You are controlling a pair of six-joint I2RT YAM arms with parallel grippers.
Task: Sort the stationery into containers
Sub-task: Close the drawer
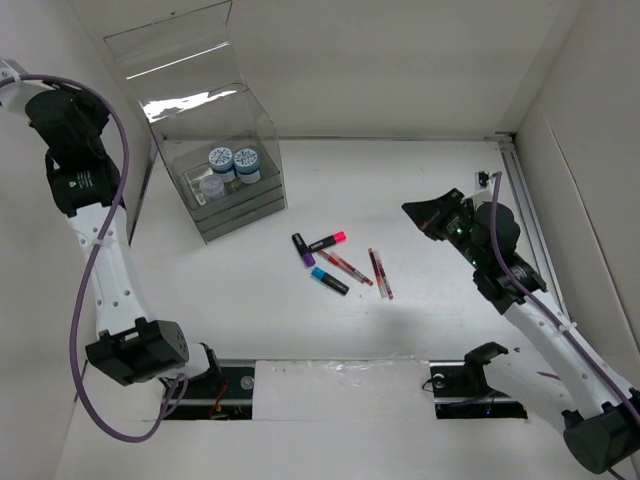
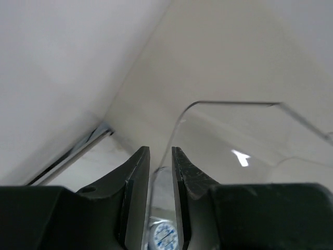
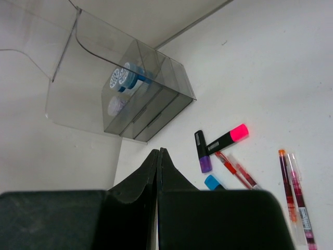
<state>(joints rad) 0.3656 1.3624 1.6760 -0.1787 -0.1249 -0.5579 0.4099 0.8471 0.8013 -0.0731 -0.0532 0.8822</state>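
Note:
The clear organizer (image 1: 240,205) stands at the far left with its lid (image 1: 170,45) raised; two blue-white rolls (image 1: 233,161) sit inside. On the table lie markers with purple (image 1: 303,250), pink (image 1: 328,241) and blue (image 1: 328,281) caps, beside thin red pens (image 1: 345,268) (image 1: 380,273). My left gripper (image 2: 160,151) is a little open, and the lid's edge (image 2: 171,130) is seen through the gap, beyond the fingers; a roll (image 2: 164,237) shows below. My right gripper (image 3: 158,150) (image 1: 415,212) is shut and empty, hovering right of the markers (image 3: 226,138).
White walls close the table on the left, far and right sides. The left arm (image 1: 105,270) rises along the left wall beside the organizer. The organizer's shallow drawers (image 3: 151,112) are closed. Both arm bases sit at the near edge.

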